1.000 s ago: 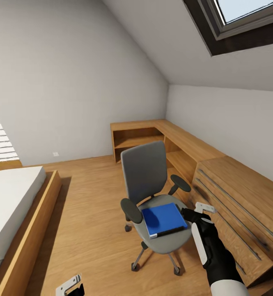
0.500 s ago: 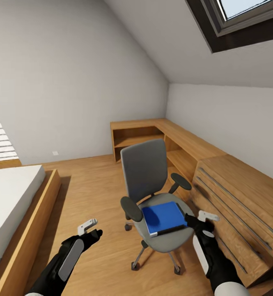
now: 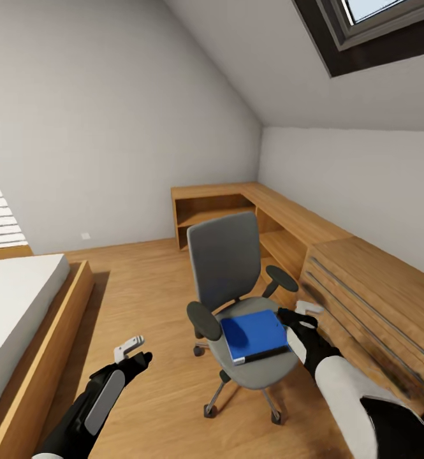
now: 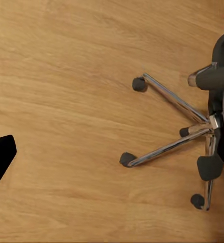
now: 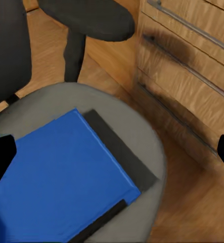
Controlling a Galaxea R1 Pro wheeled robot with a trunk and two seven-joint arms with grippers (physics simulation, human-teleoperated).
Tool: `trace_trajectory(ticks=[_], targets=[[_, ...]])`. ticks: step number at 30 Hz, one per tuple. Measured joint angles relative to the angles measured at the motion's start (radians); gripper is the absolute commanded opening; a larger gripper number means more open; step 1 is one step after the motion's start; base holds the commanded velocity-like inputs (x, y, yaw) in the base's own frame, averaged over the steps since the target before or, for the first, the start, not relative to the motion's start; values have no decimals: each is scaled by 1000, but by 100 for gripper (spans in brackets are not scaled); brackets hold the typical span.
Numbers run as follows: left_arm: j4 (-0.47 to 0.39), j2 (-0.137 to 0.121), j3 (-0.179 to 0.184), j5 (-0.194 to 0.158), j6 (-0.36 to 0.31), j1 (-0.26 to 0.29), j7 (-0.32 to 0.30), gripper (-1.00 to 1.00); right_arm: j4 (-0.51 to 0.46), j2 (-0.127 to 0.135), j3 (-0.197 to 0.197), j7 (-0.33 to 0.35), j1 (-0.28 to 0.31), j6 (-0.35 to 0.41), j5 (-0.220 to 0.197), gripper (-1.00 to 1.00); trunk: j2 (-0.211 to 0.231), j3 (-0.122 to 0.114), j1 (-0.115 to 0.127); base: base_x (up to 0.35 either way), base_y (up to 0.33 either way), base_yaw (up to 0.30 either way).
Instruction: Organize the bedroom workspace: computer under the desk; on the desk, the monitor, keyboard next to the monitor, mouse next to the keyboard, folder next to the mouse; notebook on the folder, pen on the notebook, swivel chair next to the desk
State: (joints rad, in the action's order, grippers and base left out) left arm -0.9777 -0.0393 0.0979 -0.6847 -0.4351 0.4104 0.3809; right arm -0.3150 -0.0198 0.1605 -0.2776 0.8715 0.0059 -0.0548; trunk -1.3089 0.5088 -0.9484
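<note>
— Where's the bright blue flat folder (image 3: 255, 335)?
— Flat on the seat of the grey-upholstered swivel chair (image 3: 227, 268), beside the light wooden drawer cabinet (image 3: 371, 299).
— The hands?
— Right hand (image 3: 299, 316) spread wide at the folder's edge, gripping nothing. Left hand (image 3: 132, 352) hovers over the wood floor (image 3: 141, 299); cannot tell its state.

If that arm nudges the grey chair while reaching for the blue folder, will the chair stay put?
Probably not. The swivel chair stands on casters on smooth wood floor, so a push would likely roll it. The seat may also turn. The folder lies flat and loose on the seat, so it might slide.
</note>
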Motion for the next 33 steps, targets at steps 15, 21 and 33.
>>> trace_trajectory(ticks=[15,21,33], targets=[[-8,-25,2,15,1,0,-6,100,168,2,29,217,176,13,-51,100,-22,10,-11,74,0,0],[-7,-25,2,15,4,0,-6,100,170,2,30,222,176,13,-51,100,-22,10,-11,163,0,0],[-17,-24,2,18,5,1,-3,100,171,3,29,225,173,13,-48,100,-35,16,-19,141,0,0]])
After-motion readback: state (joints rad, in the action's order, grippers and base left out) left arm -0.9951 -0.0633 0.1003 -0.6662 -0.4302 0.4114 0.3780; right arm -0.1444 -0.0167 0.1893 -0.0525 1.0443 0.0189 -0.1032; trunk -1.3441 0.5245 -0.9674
